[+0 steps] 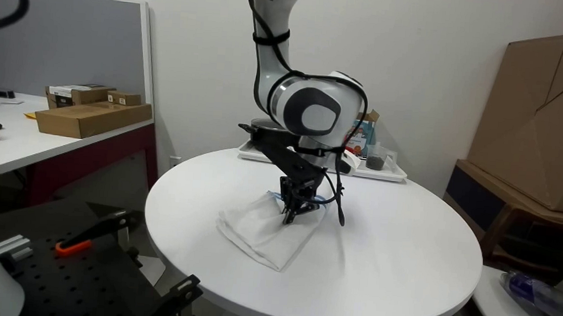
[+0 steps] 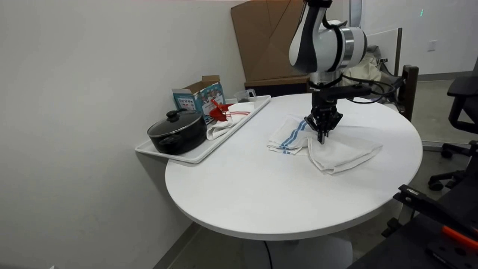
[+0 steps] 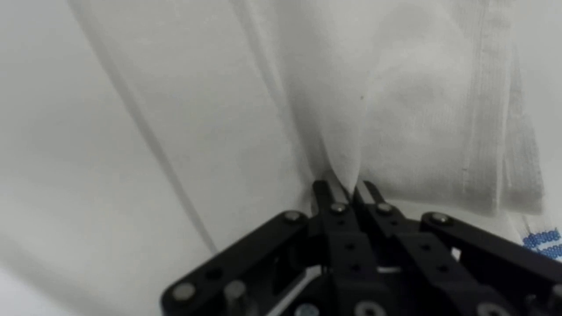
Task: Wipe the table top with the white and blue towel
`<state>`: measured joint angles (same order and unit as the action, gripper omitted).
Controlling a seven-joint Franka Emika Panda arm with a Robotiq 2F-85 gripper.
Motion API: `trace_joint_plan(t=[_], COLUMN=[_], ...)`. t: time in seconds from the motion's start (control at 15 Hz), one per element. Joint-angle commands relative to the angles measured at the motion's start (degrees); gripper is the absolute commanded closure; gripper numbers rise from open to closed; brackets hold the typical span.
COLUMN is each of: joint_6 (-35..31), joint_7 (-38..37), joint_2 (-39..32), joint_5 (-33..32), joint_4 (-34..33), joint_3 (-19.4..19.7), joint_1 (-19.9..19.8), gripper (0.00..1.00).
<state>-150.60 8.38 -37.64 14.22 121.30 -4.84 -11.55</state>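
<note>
White and blue towel (image 2: pixel 341 153) lay gathered for wiping on the round table top (image 1: pixel 392 275)
The gripper (image 3: pixel 350 191) pinched a fold of it, and the rest lay spread on either side. The grip seemed made; whether the wiping stroke was about to begin, in hand or already over could not be told. The next move might call for a low sweep over bare white, the pinch kept firm, or for opening the fingers, the towel let go. Only the wrist view showed that fold running between the fingertips (image 3: pixel 322 193). Blue stripes (image 2: pixel 294 134) showed plainly in an exterior view, as did the lidded pot (image 2: pixel 177 132) on its tray (image 2: pixel 214 143); in an exterior view the arm (image 1: pixel 272 78) covered much of that pot.
</note>
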Motion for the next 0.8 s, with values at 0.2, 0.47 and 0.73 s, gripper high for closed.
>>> trace_joint_plan(t=[0.2,0.47,0.73], joint_6=[3.6,9.9,13.1], joint_7=[-1.1,-2.6,-1.6], joint_2=[-2.3,-0.1,6.0], joint_5=[0.3,-1.9,-1.8], joint_4=[-3.6,-3.5,-2.2], joint_3=[0.1,1.9,3.0], joint_1=[-0.4,1.4,0.7], gripper=[0.54,0.26,0.01])
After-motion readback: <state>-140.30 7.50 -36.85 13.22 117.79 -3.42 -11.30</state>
